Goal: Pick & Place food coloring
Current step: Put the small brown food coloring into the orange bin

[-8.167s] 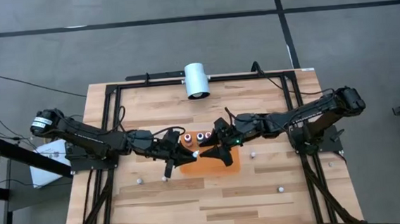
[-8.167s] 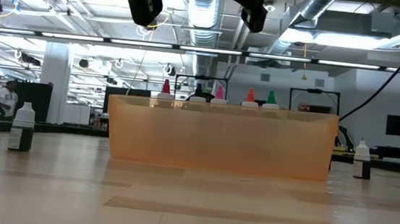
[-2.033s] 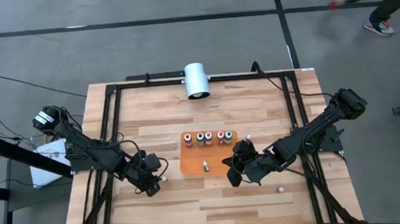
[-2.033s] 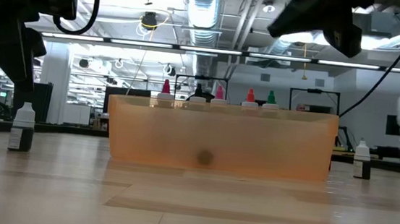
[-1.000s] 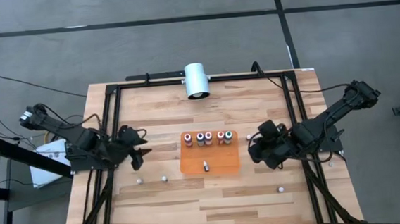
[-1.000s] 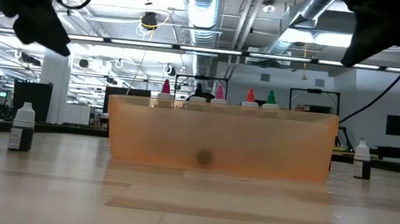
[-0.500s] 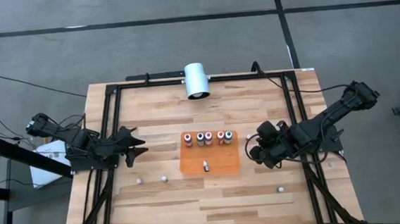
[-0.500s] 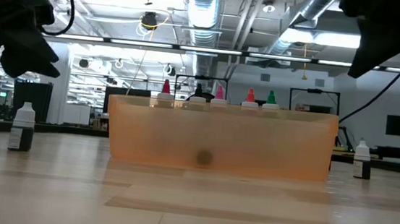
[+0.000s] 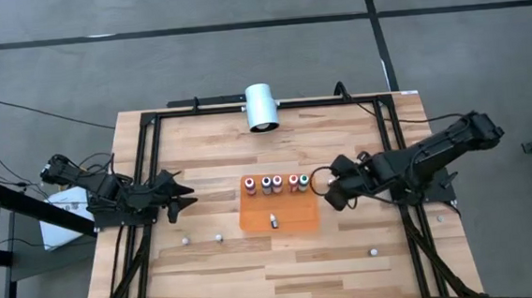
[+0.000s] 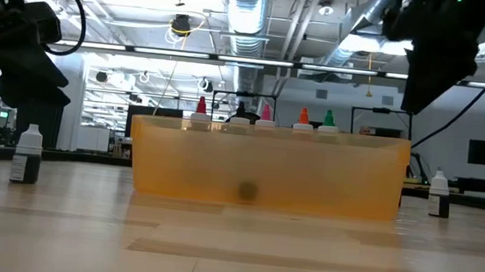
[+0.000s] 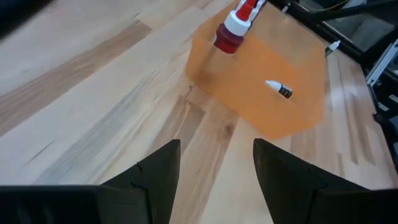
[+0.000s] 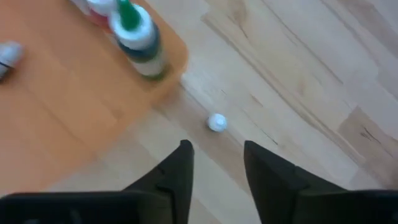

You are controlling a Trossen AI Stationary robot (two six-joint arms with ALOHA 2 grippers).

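Several food coloring bottles [image 9: 277,182] stand upright in a row along the far edge of the orange mat [image 9: 294,213]. One more [image 9: 273,221] lies on its side on the mat. My right gripper [image 9: 328,193] hovers open by the mat's right edge. In its wrist view a white-capped bottle [image 12: 217,122] stands on the wood ahead of the fingers, beside the green-topped bottle [image 12: 140,34]. My left gripper [image 9: 180,194] waits open near the table's left edge, facing the mat and the red-topped bottle [image 11: 235,28].
Loose bottles stand on the wood at the near left [image 9: 185,239] [image 9: 219,236] and the near right [image 9: 374,251]. A large white cylinder [image 9: 262,106] lies at the far edge. A black frame [image 9: 149,157] borders the table.
My right gripper has moved toward the table's left, up to the orange mat's right edge, and has turned as it went. My left gripper has sunk lower at the table's left side. The bottles and the mat have stayed where they were.
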